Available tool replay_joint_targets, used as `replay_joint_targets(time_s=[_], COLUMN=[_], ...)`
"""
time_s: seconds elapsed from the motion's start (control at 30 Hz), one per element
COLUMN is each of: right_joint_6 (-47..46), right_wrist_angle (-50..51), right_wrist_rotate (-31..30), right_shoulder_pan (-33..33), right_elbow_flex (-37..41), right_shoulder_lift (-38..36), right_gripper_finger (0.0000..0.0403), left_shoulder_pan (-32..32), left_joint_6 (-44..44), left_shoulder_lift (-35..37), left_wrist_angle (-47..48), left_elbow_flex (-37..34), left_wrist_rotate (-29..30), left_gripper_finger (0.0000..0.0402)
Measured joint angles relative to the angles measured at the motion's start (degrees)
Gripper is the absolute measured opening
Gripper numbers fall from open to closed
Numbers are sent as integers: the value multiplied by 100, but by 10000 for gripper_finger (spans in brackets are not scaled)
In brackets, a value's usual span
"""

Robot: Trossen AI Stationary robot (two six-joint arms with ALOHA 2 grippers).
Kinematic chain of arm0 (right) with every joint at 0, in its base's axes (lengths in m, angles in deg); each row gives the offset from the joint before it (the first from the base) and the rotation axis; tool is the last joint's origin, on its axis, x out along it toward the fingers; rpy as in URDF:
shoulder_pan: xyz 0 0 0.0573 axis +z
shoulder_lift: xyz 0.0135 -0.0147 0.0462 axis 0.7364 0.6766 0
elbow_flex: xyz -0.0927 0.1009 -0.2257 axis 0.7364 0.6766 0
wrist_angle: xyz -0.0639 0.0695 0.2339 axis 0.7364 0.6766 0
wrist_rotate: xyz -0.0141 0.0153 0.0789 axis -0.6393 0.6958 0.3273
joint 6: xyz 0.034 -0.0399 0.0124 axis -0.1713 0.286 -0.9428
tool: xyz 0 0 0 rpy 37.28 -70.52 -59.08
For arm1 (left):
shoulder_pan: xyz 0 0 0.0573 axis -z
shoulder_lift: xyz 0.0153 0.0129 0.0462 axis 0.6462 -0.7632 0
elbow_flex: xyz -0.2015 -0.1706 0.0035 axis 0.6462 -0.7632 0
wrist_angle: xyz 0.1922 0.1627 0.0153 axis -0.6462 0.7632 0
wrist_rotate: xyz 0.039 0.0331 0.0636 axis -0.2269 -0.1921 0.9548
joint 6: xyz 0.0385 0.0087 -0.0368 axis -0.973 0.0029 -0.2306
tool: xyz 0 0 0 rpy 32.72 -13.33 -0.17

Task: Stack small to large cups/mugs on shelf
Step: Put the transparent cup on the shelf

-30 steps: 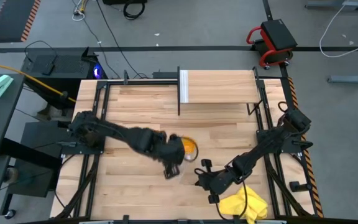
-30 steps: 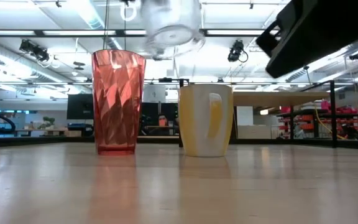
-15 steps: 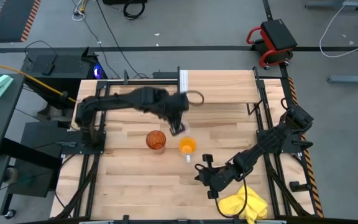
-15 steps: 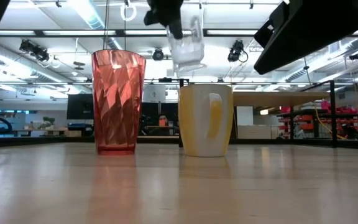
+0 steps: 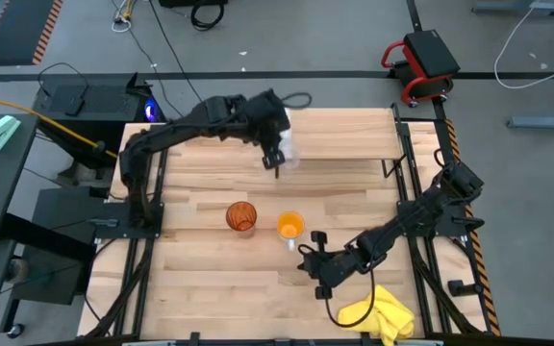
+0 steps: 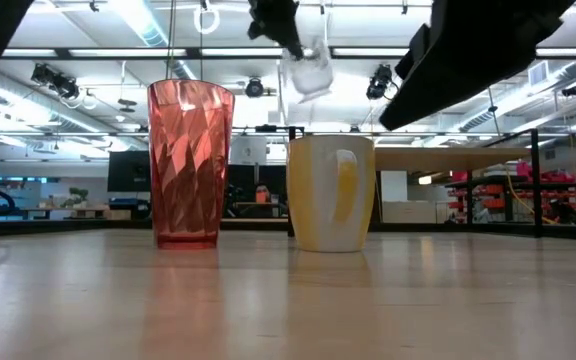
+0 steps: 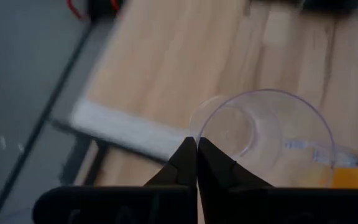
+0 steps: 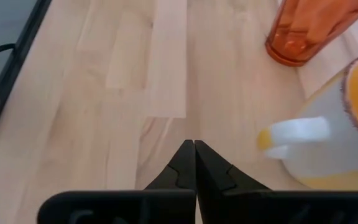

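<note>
Now the left gripper, upper centre, pinches the glass cup's rim over the shelf; that thin hold could slip, dropping it. Right gripper is pressed together.

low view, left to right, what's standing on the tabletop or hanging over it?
Tall faceted amber-orange tumbler standing on the table → small clear glass cup held up in the air by the left hand → pale mug with white-and-yellow handle standing on the table → right arm overhead.
</note>
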Motion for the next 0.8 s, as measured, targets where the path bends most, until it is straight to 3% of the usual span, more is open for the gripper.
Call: replay_joint_targets(time_s=[0.17, 0.4, 0.53, 0.67, 0.8], right_joint_6=[8, 50, 213, 810, 1249], right_wrist_angle=[61, 923, 1418, 1556, 1564], right_wrist_rotate=[-237, -2254, -2840, -2844, -1847], right_shoulder_pan=[-245, -584, -898, -1661, -2927], right_elbow_flex=[0, 0, 0, 0, 0], right_shoulder_lift=[-18, -712, -1546, -2467, -3144], right_gripper_finger=[1, 0, 0, 0, 0], left_shoulder_pan=[-256, -618, -796, -919, -999], left_joint_6=[-369, -632, -720, -786, -787], left_shoulder_lift=[-249, -610, -744, -786, -824], left_wrist_angle=[-33, 90, 71, 4, 25], left_elbow_flex=[699, 868, 859, 872, 854], left_wrist_rotate=[-429, -694, -708, -938, -1063], left_gripper_finger=[4, 4, 5, 4, 6])
